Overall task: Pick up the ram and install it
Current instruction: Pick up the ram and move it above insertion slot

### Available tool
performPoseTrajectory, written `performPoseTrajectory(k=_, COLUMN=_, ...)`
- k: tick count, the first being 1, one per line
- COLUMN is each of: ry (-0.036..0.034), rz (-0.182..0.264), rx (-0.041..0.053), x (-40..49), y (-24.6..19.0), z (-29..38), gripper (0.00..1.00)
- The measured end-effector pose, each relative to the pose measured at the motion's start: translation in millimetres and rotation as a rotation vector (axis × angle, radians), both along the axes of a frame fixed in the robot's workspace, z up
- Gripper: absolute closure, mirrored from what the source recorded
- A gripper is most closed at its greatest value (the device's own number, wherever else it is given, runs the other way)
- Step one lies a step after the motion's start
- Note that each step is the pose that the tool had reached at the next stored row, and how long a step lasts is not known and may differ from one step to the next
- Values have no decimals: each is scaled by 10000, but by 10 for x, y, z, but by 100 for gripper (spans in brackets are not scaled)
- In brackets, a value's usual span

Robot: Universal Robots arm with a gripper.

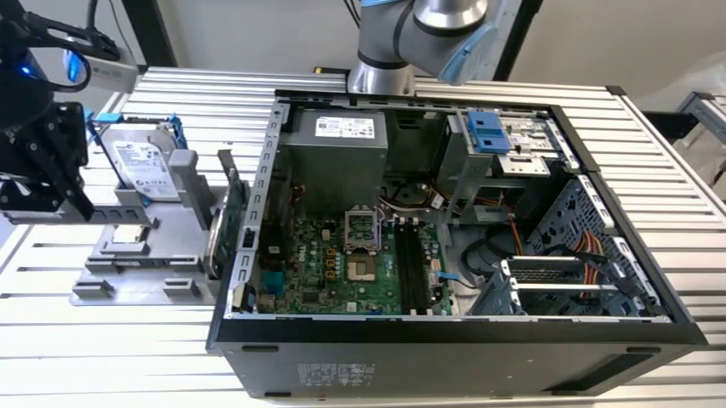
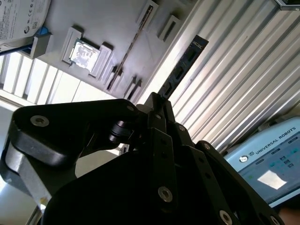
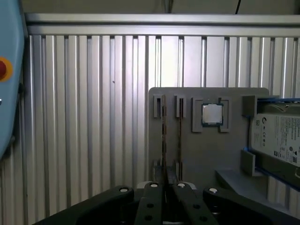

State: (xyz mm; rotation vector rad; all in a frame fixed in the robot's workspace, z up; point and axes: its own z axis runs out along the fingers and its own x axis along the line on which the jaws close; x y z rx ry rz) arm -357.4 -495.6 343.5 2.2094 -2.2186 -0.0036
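The ram (image 2: 185, 63) is a thin dark stick with black chips, and it juts out from between the black fingers of my gripper (image 2: 157, 101), which is shut on it. In the first wrist view I see the ram (image 3: 164, 140) edge-on, running up from my gripper (image 3: 165, 185) over the grey holder (image 3: 234, 159). In the exterior view my gripper (image 1: 40, 183) hangs at the far left, above and beside the holder (image 1: 136, 263). The open computer case (image 1: 454, 327) lies at centre, with long black memory slots (image 1: 414, 263) on its green motherboard.
The holder also carries a silver hard drive (image 1: 142, 170) with blue rails, a green expansion card (image 1: 233, 221) standing on edge, a square processor chip (image 3: 212, 114) and another thin stick (image 2: 131, 47) in a slot. Everything rests on a ribbed aluminium table (image 1: 102, 357). A teach pendant (image 2: 267, 164) lies nearby.
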Motion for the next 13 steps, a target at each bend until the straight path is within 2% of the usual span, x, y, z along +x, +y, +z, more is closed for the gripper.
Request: performPoseTrajectory(k=13, ry=-1, rz=-1, rx=0, x=0, y=0, z=201, gripper=100)
